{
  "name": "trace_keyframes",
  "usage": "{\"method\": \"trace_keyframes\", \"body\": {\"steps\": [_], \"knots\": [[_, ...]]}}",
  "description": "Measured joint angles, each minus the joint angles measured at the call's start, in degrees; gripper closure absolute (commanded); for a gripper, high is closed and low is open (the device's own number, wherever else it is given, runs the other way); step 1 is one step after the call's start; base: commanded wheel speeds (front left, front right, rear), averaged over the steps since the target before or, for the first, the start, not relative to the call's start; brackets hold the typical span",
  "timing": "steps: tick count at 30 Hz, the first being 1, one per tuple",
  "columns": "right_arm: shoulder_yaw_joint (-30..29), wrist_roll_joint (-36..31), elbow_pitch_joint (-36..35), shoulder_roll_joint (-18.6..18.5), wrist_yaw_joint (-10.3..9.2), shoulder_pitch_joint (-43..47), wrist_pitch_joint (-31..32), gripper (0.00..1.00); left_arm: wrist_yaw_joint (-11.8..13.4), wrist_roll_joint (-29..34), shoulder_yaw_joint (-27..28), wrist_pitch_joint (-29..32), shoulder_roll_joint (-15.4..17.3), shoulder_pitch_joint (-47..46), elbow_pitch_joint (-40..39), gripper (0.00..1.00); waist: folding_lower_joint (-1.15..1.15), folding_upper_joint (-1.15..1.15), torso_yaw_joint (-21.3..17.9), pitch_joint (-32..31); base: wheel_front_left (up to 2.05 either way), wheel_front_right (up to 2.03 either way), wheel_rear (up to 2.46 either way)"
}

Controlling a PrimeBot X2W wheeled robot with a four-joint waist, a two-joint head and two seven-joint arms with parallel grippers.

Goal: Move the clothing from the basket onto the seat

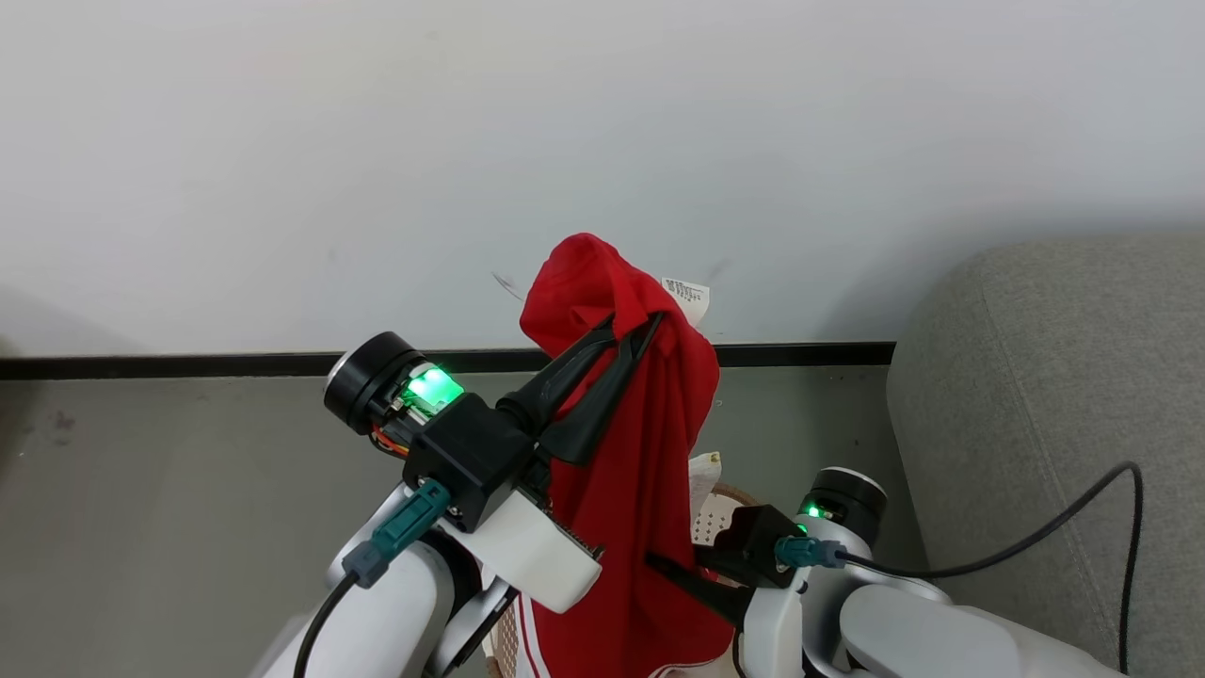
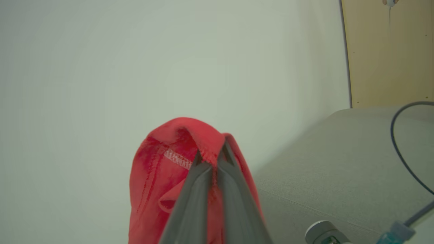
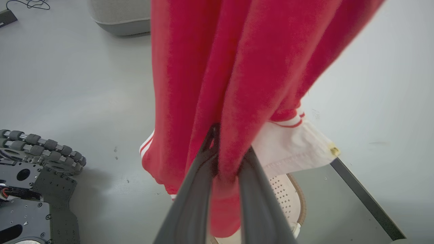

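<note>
Red clothing (image 1: 650,452) hangs in mid-air at the centre of the head view, its top clamped between the closed fingers of the left gripper (image 1: 635,330). The right gripper (image 3: 231,144) pinches a lower fold (fabric bunched between its fingers (image 3: 200,176)). The basket (image 1: 725,504) peeks out at the cloth's 5 o'clock, and the seat (image 1: 1036,377) lies at 3 o'clock.
</note>
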Motion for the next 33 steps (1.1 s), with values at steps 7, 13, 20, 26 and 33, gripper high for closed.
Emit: {"method": "trace_keyframes", "body": {"steps": [7, 13, 20, 26, 33], "knots": [[1.7, 0.8, -2.0, 1.3, 0.00, -1.9, 0.0, 1.00, 0.6, -0.1, 1.2, 0.0, 0.0, 0.0, 0.6, 1.00, 0.00, 0.00, 0.0, 0.3, 0.00, 0.00, 0.00], [-0.5, 2.2, -3.7, -0.9, 0.00, -1.7, 0.0, 1.00, 2.3, -0.6, 3.6, -0.4, 0.3, 0.6, 3.1, 1.00, 0.00, 0.00, -0.6, 0.2, 0.00, 0.00, 0.00], [-11.2, 3.0, -6.6, -4.6, 0.00, 1.0, 0.0, 1.00, 3.9, -2.2, 6.2, -2.0, 0.6, 4.1, 6.8, 1.00, 0.00, 0.00, -2.0, 0.0, 0.00, 0.00, 0.00], [-21.2, 3.1, -9.3, -6.5, 0.00, 4.6, 0.0, 1.00, 4.9, -3.2, 7.6, -3.8, 0.7, 6.3, 9.3, 0.00, 0.00, 0.00, -3.5, -0.4, 0.00, 0.00, 0.00], [-33.3, 1.6, -12.2, -8.2, 0.00, 7.7, 0.0, 1.00, 5.0, -4.1, 7.3, -5.4, 0.6, 8.8, 11.5, 0.00, 0.00, 0.00, -5.4, -0.8, 0.00, 0.00, 0.00]]}}
